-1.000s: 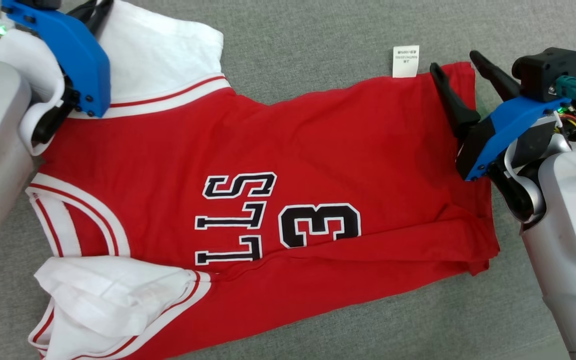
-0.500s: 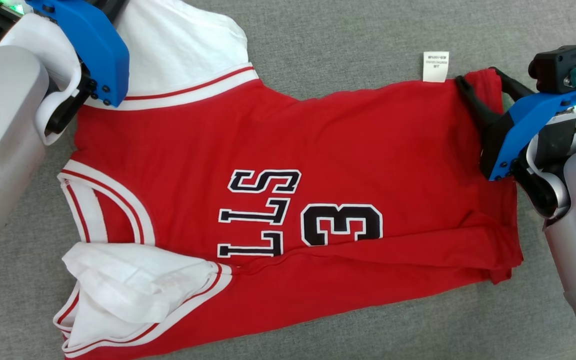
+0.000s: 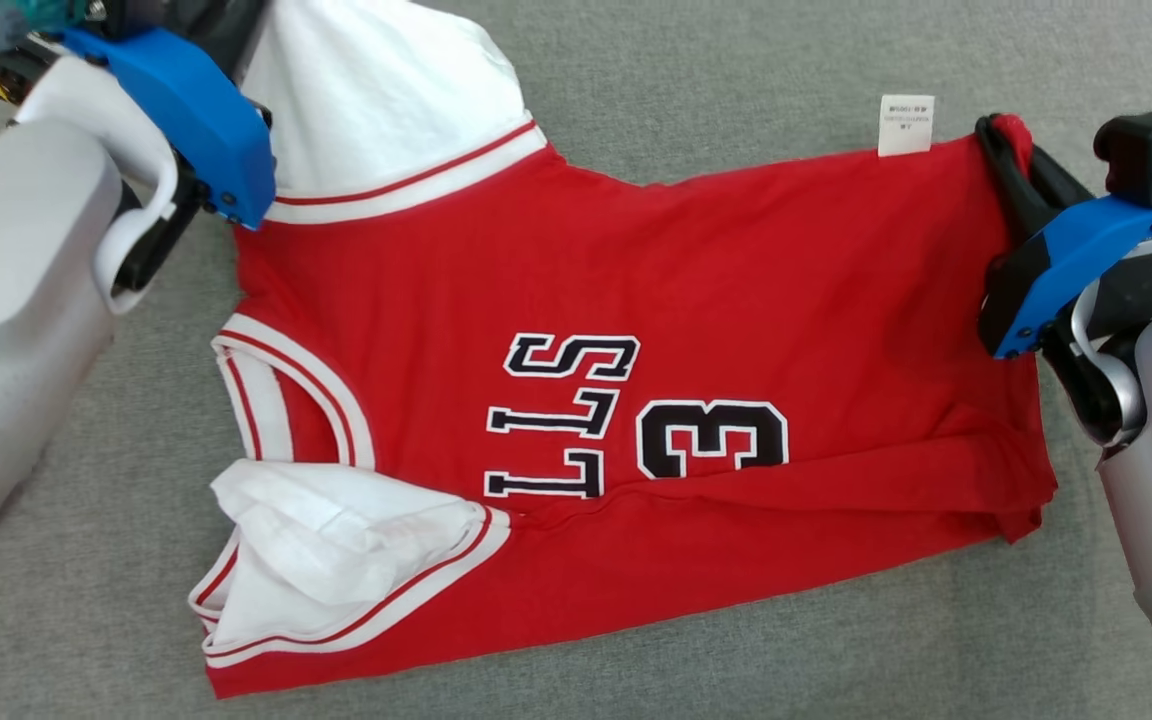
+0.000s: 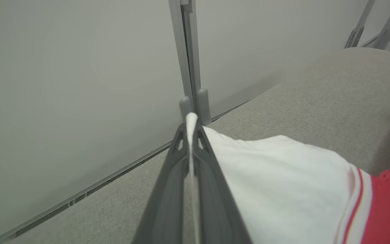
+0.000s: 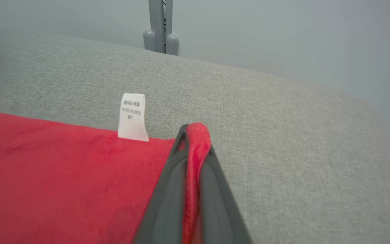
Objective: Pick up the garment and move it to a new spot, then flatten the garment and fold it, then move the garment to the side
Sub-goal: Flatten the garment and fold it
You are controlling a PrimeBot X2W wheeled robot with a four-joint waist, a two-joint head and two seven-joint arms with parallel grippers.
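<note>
Pinching a bunched red corner of the jersey [image 3: 696, 270], the right gripper [image 5: 196, 130] is clamped tight, with cloth squeezed between its two dark fingers at the far end of the hem. Just beside that corner a white label [image 3: 906, 125] sticks out from the edge onto the grey surface [image 3: 736, 60]. The left gripper [image 4: 191, 123] is clenched too, on the rim of the far sleeve [image 3: 386, 90], a thin line of white showing between its fingers. Between the two the jersey lies spread on the surface, collar toward the robot's left and hem toward its right, with black letters and a 3 on the red. The near sleeve [image 3: 336, 550] lies crumpled over the near edge, where a long fold runs. Beyond the surface stand a pale wall [image 4: 80, 67] and a grey post [image 5: 161, 20].
</note>
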